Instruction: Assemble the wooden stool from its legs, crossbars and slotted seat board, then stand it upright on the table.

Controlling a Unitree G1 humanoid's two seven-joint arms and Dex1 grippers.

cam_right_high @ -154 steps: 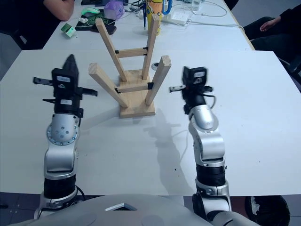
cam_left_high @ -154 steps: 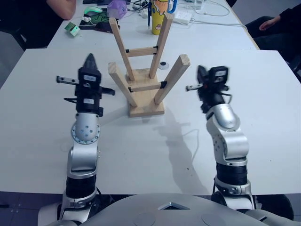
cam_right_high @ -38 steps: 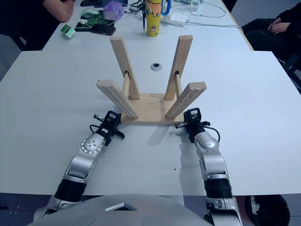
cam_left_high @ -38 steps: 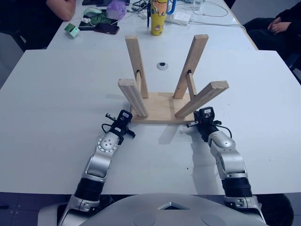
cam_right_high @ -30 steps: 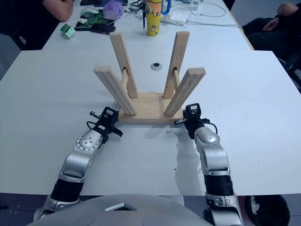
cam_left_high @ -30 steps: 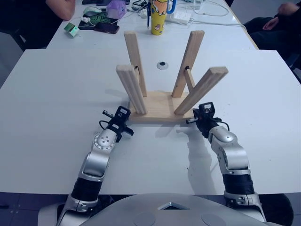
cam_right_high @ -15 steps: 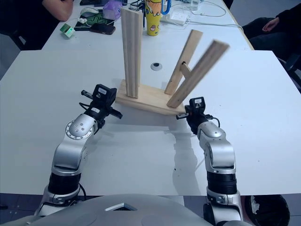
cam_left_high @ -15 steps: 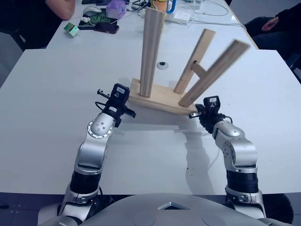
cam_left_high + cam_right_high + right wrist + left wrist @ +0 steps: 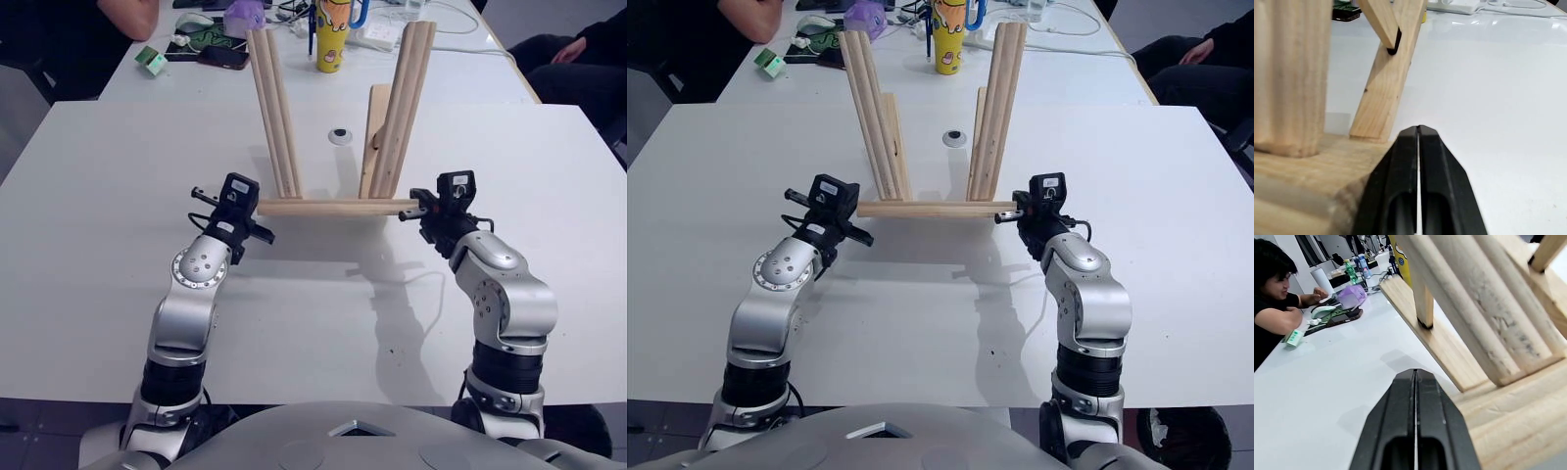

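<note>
Above the white bench [image 9: 88, 196], the assembled stool [image 9: 395, 127] hangs upside down between two arms.
The left gripper [image 9: 257, 209], clenched on nothing, presses one end of the seat board [image 9: 333, 207]. The legs [image 9: 274, 108] point up. The right gripper [image 9: 415, 208], likewise clenched, presses the other end. This looks like the flipping step: next, both must rotate together without easing the squeeze.
</note>
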